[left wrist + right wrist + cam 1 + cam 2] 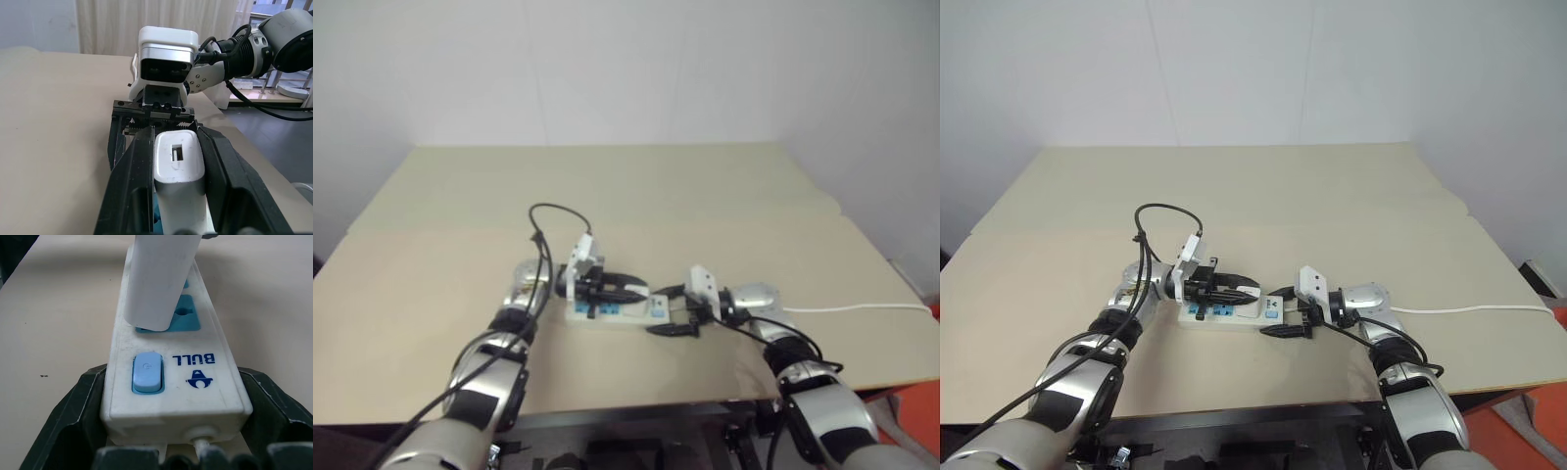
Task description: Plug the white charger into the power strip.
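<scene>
White charger (pixel 159 281) upright on power strip (pixel 215 382)

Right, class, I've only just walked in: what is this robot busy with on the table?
It is plugging a white charger into a power strip lying on the table. The left gripper is shut on the charger and holds it at the blue socket next to the switch. The right gripper is closed around the strip's switch end, one finger on each side, steadying it. Whether the charger is fully seated cannot be told.
</scene>
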